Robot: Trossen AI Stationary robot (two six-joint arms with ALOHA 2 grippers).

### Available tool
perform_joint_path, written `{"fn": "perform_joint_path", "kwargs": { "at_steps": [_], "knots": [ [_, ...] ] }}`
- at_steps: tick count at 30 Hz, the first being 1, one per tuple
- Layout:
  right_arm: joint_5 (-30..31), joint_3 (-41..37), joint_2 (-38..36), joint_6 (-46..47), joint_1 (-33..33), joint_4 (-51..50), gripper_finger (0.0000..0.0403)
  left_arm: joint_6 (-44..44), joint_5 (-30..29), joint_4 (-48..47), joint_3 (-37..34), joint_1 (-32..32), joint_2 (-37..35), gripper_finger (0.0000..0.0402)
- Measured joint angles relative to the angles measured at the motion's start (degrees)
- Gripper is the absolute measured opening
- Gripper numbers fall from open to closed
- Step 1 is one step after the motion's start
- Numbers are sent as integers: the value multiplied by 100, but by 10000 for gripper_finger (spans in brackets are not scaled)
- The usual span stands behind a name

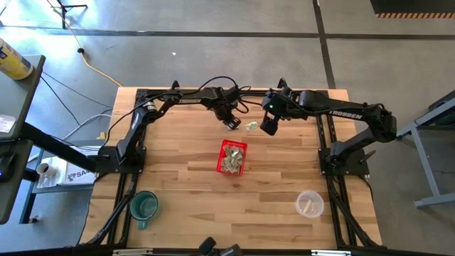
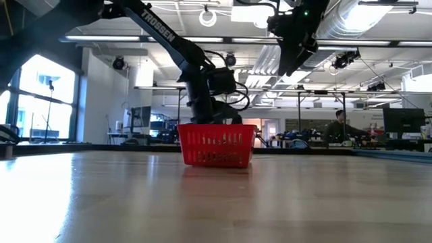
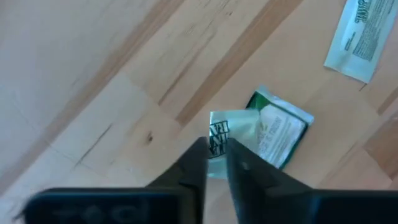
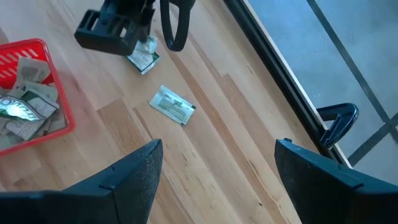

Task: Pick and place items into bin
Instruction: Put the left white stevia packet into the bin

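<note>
Beyond the red basket (image 1: 232,157), the left gripper (image 3: 216,163) pinches a folded slip (image 3: 261,132) on the table (image 1: 185,185); lift straight up so the thin paper stays caught; a second slip (image 4: 173,104) lies nearby; the right gripper (image 4: 217,180) hovers with fingers spread.

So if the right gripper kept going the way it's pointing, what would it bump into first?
Probably the bare wooden table between its open jaws. The flat paper slip lies a little farther along, though depth is hard to judge.
</note>
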Motion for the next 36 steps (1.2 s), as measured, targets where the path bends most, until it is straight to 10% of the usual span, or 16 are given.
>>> {"fn": "perform_joint_path", "kwargs": {
  "at_steps": [7,27,36],
  "knots": [
    [27,0,0,-4,-28,-2,301,90,330,-337,2,79,-7,21],
    [41,0,0,-97,-28,-155,300,-149,601,-1056,0,-64,-1367,23],
    [-328,0,1,-436,-27,-390,300,-92,1294,-1389,2,-1493,-1771,29]
  ]
}}
